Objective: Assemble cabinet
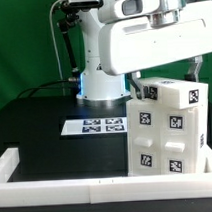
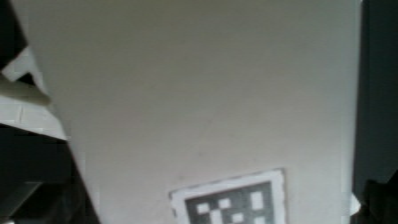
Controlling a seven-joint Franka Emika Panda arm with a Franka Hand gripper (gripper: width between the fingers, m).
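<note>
Cabinet position: cabinet (image 1: 167, 129) stands upright on the black tabletop (image 1: 35, 122), right under the hand (image 1: 143, 89), rear top edge.
Hand state: fingers partly visible on either side of the shell's top; wide open.
Step, judged: about to grasp the shell; close on its top edge, avoid tipping.
Cabinet look: white, boxy, square tags on every face; wrist view fills with one flat white panel.

One cabinet (image 1: 167, 131), one marker board (image 1: 93, 126), white rails at the front, left and right.
</note>
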